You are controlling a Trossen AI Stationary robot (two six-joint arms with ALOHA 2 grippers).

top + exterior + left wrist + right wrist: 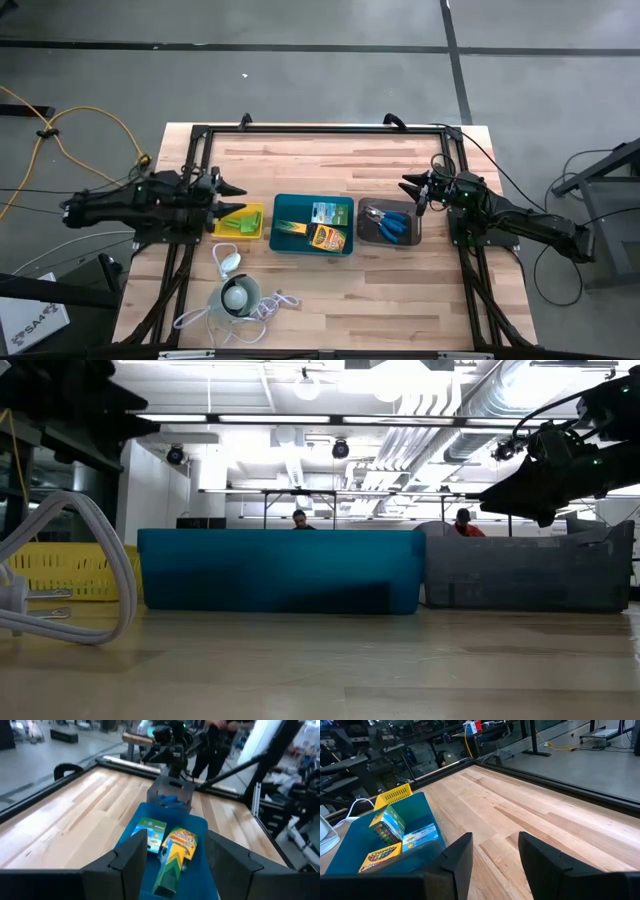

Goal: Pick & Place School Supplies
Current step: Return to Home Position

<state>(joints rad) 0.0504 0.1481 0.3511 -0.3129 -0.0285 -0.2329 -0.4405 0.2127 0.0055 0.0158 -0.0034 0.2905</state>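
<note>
Your left gripper hangs at the left side of the table, just past the far edge of the yellow tray. Its fingers are partly open and hold nothing. Your right gripper is raised at the right side, by the far right corner of the grey tray. Its fingers are also released and empty.

The three trays stand in a row across the middle. The yellow tray is on the left, with the green erasers in it. The teal tray is in the centre and holds the green-and-white pack at the far side. A green crayon box and a yellow one lie nearer in it. The grey tray on the right holds the blue pliers. Near the left front of the table you have the white gadget with its cord.
</note>
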